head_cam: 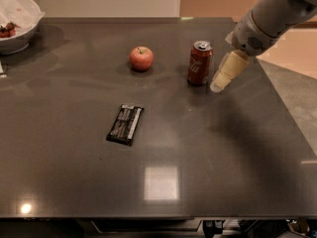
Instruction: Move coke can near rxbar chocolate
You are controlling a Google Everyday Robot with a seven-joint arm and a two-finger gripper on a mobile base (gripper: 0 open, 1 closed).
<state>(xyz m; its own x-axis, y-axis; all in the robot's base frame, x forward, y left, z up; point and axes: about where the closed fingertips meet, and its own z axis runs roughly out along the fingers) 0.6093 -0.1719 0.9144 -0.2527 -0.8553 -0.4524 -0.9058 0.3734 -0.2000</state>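
Observation:
The coke can (199, 63) stands upright on the dark table (198, 152), right of centre toward the back. The rxbar chocolate (125, 124) lies flat, left of centre and nearer the front, well apart from the can. My gripper (218, 86) comes in from the upper right on a grey arm and hangs just to the right of the can, close beside it at about the height of its top. It holds nothing that I can see.
A red apple (141, 58) sits left of the can. A white bowl (17, 21) with red fruit stands at the back left corner. The table's right edge runs close behind the arm, with floor beyond it.

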